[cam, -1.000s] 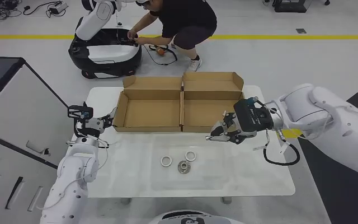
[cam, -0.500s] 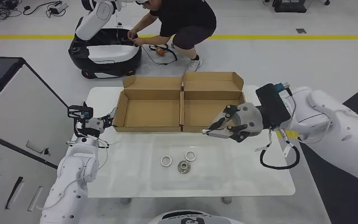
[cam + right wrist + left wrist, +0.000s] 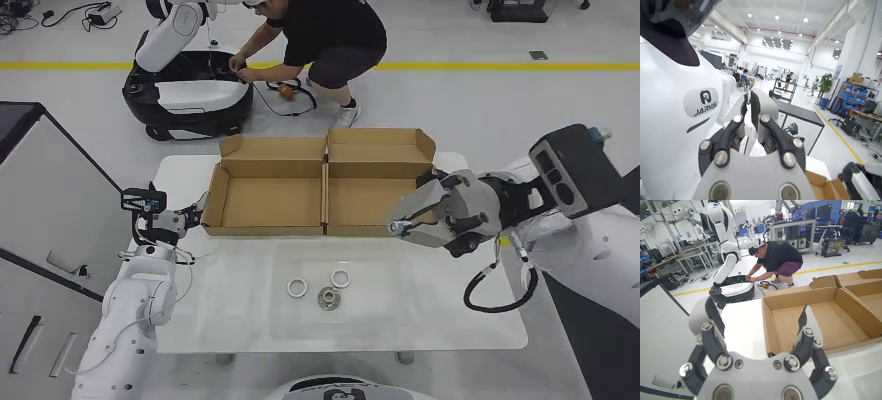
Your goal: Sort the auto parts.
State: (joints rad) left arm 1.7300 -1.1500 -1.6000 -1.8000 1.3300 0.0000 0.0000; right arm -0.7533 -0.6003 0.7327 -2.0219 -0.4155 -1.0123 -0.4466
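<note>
Metal spring [image 3: 748, 98] pinched in the right hand [image 3: 394, 228] rose from the desk [image 3: 440, 310] toward the right box [image 3: 365, 205]; left hand [image 3: 757, 306] waited open.

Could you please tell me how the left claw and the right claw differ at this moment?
The left claw is open and empty; the right claw is shut on a small metal part. The left claw sits beside the left cardboard box; the right claw hangs by the right cardboard box's front wall. Both have black ribbed pads.
</note>
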